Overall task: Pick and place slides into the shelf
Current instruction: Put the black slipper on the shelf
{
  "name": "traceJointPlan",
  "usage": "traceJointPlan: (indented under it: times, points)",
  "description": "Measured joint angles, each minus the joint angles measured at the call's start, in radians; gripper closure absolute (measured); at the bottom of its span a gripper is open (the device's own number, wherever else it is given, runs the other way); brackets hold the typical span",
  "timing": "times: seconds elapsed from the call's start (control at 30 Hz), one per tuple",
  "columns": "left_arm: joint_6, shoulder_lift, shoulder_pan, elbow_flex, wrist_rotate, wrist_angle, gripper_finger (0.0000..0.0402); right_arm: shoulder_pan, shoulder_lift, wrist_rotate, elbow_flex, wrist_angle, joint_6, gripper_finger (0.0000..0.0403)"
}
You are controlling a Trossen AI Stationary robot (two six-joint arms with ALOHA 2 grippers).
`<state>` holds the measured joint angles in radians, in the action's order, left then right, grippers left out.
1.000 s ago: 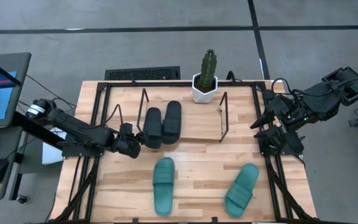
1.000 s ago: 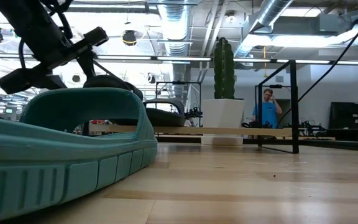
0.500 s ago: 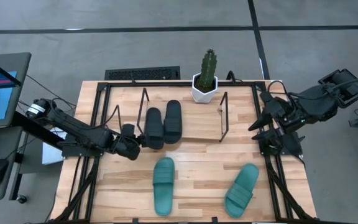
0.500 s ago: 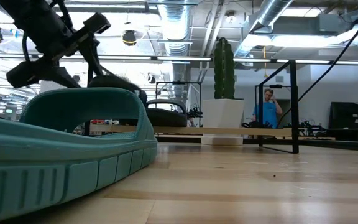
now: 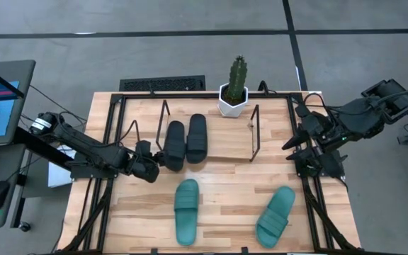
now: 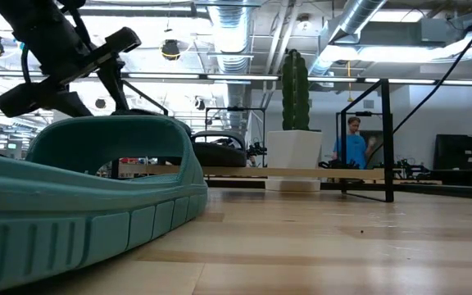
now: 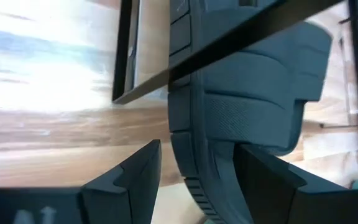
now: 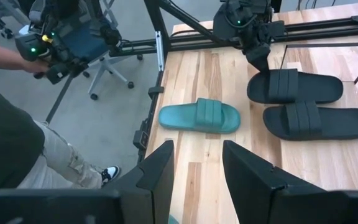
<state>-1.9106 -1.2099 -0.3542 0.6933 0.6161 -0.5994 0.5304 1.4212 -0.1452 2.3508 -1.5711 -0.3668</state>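
A pale wooden counter (image 5: 218, 180) stands on grey floor (image 5: 190, 49) crossed by dark seams. Silver ducts (image 6: 359, 33) and pipes run under the ceiling, and a person in a blue top (image 6: 353, 149) stands far behind. A wheeled office chair (image 8: 98, 59) sits just beside the counter.

two slides (image 5: 173, 145) (image 5: 196, 137) lie side by side inside the shelf (image 5: 254, 132), toward its left end, on the counter (image 5: 225, 180). the left gripper (image 5: 155, 161) sits at the toe of the left one. two more slides (image 5: 186, 211) (image 5: 275, 215) lie apart nearer the front edge. a potted cactus (image 5: 235, 87) stands behind the shelf. the right gripper (image 5: 294, 139) hangs over the counter's right edge.
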Motion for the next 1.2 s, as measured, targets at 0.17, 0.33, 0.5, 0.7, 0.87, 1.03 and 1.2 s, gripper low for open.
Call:
traceJointPlan:
  times: [0.17,0.33,0.5,0.7,0.87,1.03,1.2]
  points:
    - [0.025,0.0,0.016,0.0,0.058,0.025,0.0212,0.0,0.0,0.0,0.0,0.0,0.0,0.0275]
    - [0.086,0.0,0.058,0.0,0.041,0.071,0.0212,0.0,0.0,-0.001,0.0,0.0,0.0,0.0275]
    - [0.156,0.0,0.093,0.0,0.034,0.155,0.0212,0.0,0.0,-0.001,0.0,0.0,0.0,0.0275]
    - [0.155,-0.004,0.099,0.0,-0.047,0.138,0.0212,0.0,0.0,-0.001,0.0,0.0,-0.001,0.0276]
    - [0.109,-0.031,0.1,0.0,-0.086,0.124,0.0212,0.0,0.0,-0.001,0.0,0.0,-0.001,0.0275]
    - [0.089,-0.058,0.099,0.0,-0.098,0.153,0.0212,0.0,0.0,-0.001,0.0,0.0,-0.001,0.0276]
    - [0.078,-0.067,0.099,0.0,-0.088,0.158,0.0212,0.0,0.0,-0.001,0.0,0.0,-0.002,0.0275]
